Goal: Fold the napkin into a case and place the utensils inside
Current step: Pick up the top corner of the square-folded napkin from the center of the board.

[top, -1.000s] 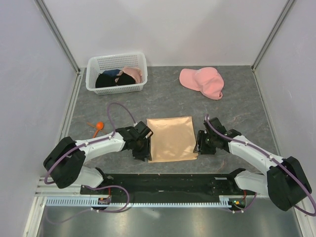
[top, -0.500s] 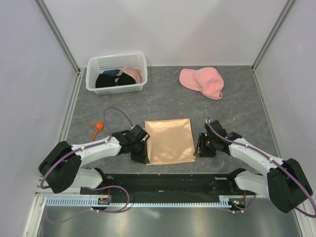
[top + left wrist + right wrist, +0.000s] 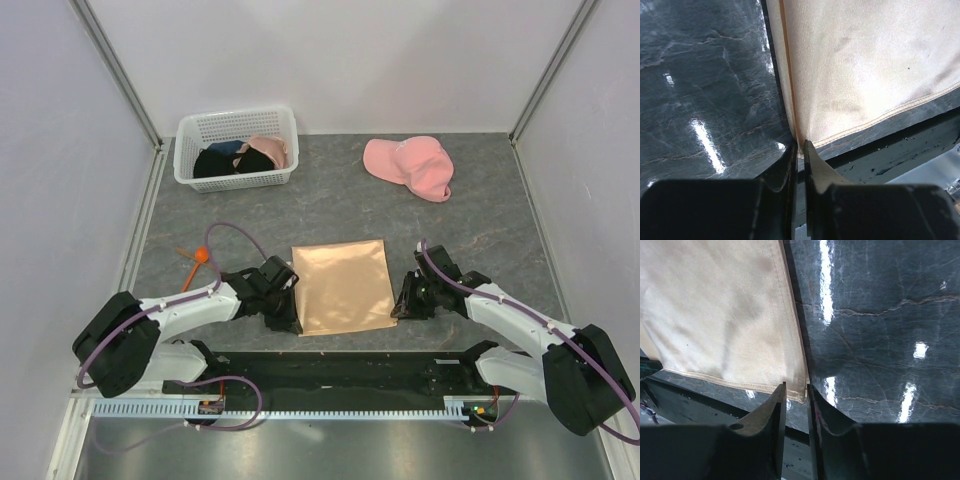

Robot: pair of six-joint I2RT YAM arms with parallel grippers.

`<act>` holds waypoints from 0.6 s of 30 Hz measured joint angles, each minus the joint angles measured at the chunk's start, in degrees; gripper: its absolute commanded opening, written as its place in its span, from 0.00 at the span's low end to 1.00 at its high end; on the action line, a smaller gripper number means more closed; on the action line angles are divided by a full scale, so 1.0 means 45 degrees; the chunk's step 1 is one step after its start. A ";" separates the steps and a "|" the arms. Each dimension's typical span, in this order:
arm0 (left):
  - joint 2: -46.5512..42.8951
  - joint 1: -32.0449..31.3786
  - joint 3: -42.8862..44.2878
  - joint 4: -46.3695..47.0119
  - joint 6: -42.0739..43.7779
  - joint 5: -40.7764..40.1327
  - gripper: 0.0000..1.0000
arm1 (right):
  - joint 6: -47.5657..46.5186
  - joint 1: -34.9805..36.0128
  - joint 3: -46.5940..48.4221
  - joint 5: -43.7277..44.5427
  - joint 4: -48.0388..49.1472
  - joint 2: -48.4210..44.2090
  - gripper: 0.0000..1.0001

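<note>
This is a robotics lab test cell, not a lived-in room. Plain white panels [image 3: 350,60] close in the grey marbled desk [image 3: 330,200] on three sides, framed by bare aluminium posts [image 3: 115,70] at its far corners. Two arms, left arm [image 3: 180,305] and right arm [image 3: 515,318], are bolted to a black plate [image 3: 340,372] along the near edge, with purple cables [image 3: 240,232] and a slotted cable duct [image 3: 300,408]. The only household things are staged props: a white basket [image 3: 235,178] of clothes in the far left corner, a pink cap [image 3: 410,165] and the napkin [image 3: 342,285].
</note>
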 measured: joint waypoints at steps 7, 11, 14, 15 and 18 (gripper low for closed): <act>-0.0165 0.0000 -0.0155 0.0155 -0.0049 0.0029 0.06 | 0.0097 0.0000 -0.0024 -0.0136 0.0044 -0.0058 0.21; -0.0209 0.0005 -0.0199 0.0209 -0.0053 0.0039 0.06 | 0.0092 0.0000 -0.0097 -0.0223 0.0087 -0.0058 0.27; -0.0223 0.0005 -0.0214 0.0219 -0.0053 0.0039 0.06 | 0.0087 0.0000 -0.0121 -0.0262 0.0117 -0.0058 0.28; -0.0238 0.0005 -0.0223 0.0223 -0.0053 0.0039 0.06 | 0.0083 0.0000 -0.0141 -0.0277 0.0121 -0.0063 0.28; -0.0311 0.0005 -0.0272 0.0253 -0.0053 0.0039 0.06 | 0.0087 0.0000 -0.0243 -0.0296 0.0121 -0.0063 0.22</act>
